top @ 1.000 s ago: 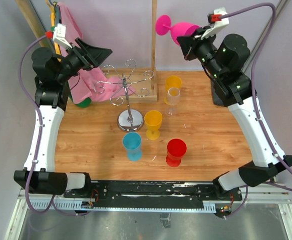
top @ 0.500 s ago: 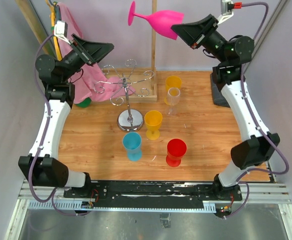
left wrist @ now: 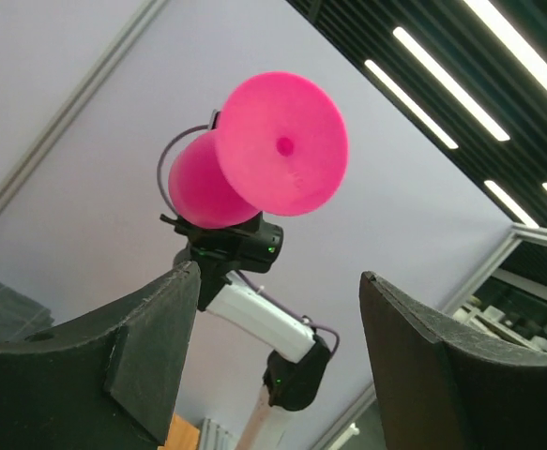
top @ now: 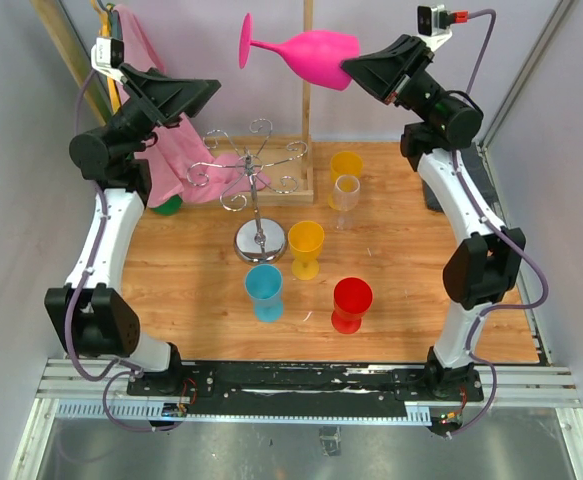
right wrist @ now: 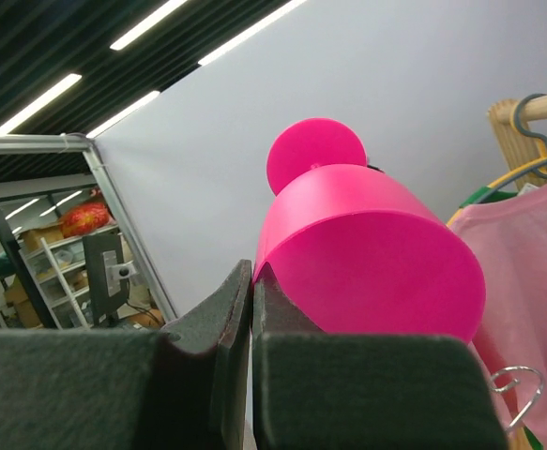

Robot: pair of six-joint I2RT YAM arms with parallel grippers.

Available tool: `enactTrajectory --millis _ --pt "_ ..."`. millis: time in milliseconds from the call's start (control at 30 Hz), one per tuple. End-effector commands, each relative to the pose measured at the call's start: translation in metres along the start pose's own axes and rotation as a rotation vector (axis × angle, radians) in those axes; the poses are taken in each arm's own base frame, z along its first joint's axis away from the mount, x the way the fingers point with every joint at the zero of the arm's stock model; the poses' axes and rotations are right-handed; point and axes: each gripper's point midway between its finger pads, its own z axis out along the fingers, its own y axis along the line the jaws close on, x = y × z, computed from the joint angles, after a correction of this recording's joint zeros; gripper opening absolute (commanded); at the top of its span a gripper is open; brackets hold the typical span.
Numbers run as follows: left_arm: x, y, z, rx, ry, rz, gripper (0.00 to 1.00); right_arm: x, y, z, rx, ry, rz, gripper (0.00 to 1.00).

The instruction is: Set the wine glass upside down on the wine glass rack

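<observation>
Found the wine glass (top: 316,52) (pink, opaque) high in the air over the far edge of the desk (top: 411,270). Lying on its side, foot toward the left, mouth toward the right. Not on the rack; in contact with nothing but the right gripper (top: 351,72).

Noted that gripper's fingers (right wrist: 212,347) brought together and clamped on the wall of the bowl at its mouth.

Observed the left gripper (top: 209,98) raised at the far left, roughly level with the glass and well apart from it. Fingers (left wrist: 151,366) spread wide, nothing between them. Through its wrist view, saw the round foot of the glass face-on, framed between the two fingers.

Located the wine glass rack (top: 254,170) below the glass and somewhat to its left, standing upright on the desk — round shiny base, thin pole, curled wire arms at the top.

Counted five other glasses upright on the desk:
- Yellow glass (top: 306,245), just beside the rack's base.
- Blue glass (top: 264,290), nearer the arms' bases.
- Red glass (top: 352,303), to the right of the blue one.
- Orange glass (top: 346,163) and clear glass (top: 346,193), close together toward the far side.

Recorded a wooden frame (top: 307,100) with an upright post behind the rack, and a pink cloth (top: 176,160) hanging at the far left beside the left arm.
</observation>
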Motion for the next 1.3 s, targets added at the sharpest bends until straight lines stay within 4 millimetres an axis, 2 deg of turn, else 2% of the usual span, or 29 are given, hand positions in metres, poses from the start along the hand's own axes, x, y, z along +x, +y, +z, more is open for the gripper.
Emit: enactTrajectory --millis 0,367,533,633,733,1033,1167,1267 --pt "0.002 -0.015 -0.008 0.138 0.007 -0.076 0.74 0.006 0.05 0.007 -0.18 0.019 -0.016 0.01" --pt "0.002 -0.023 -0.019 0.244 -0.015 -0.17 0.72 0.035 0.043 0.023 -0.233 0.068 0.059 0.01" --pt "0.002 -0.039 -0.025 0.321 -0.032 -0.183 0.68 0.044 0.036 0.029 -0.244 0.075 0.091 0.01" --pt "0.003 -0.044 -0.027 0.337 -0.033 -0.191 0.66 0.048 0.04 0.034 -0.253 0.083 0.091 0.01" --pt "0.004 -0.05 -0.028 0.36 -0.036 -0.194 0.6 0.057 0.024 0.036 -0.245 0.09 0.125 0.01" --pt "0.008 -0.056 -0.03 0.401 -0.035 -0.222 0.52 0.073 0.015 0.04 -0.25 0.103 0.177 0.01" --pt "0.008 -0.058 -0.03 0.401 -0.035 -0.224 0.46 0.076 0.013 0.038 -0.248 0.101 0.189 0.01" --pt "0.007 -0.058 -0.031 0.407 -0.045 -0.227 0.36 0.08 0.011 0.038 -0.237 0.117 0.188 0.01"
